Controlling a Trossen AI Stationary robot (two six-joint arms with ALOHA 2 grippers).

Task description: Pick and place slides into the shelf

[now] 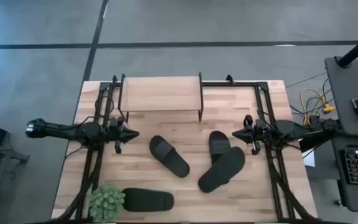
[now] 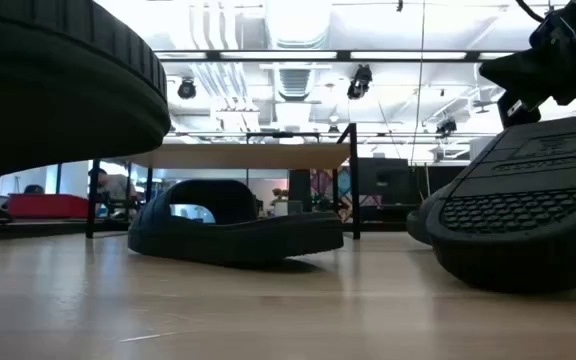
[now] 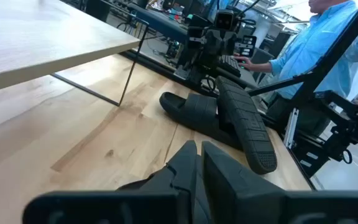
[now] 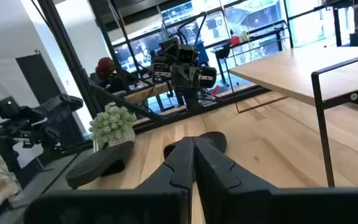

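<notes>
Nearest the low camera, a black rubber slide sandal (image 2: 53, 80) loomed at the table's front edge, its oval sole filling the upper corner of that view; from above, this same slide (image 1: 146, 200) lay along the front edge just beside a small green potted plant (image 1: 107, 201). A second black slide (image 1: 169, 155) lay at an angle near the middle of the light wooden tabletop (image 1: 241, 202), apart from the others. Toward the right arm's side, two more black slides formed a pair: one (image 1: 218, 145) lay flat, and the other (image 1: 222, 168) leaned across it, touching it, with its treaded sole turned up in the low view (image 2: 528, 215).

The shelf (image 1: 160, 93), a low rack with a pale wood top board and thin black metal legs, stood at the table's back edge, nearer the left arm. No slide rested on its board.

The left gripper (image 1: 131, 134) hovered over the table near the shelf's left front leg, fingers pressed together and holding nothing. The right gripper (image 1: 237, 133) hovered just beside the paired slides, its fingers likewise closed and empty. A person in a light blue shirt (image 3: 316, 46) stood beyond the table's right side.
</notes>
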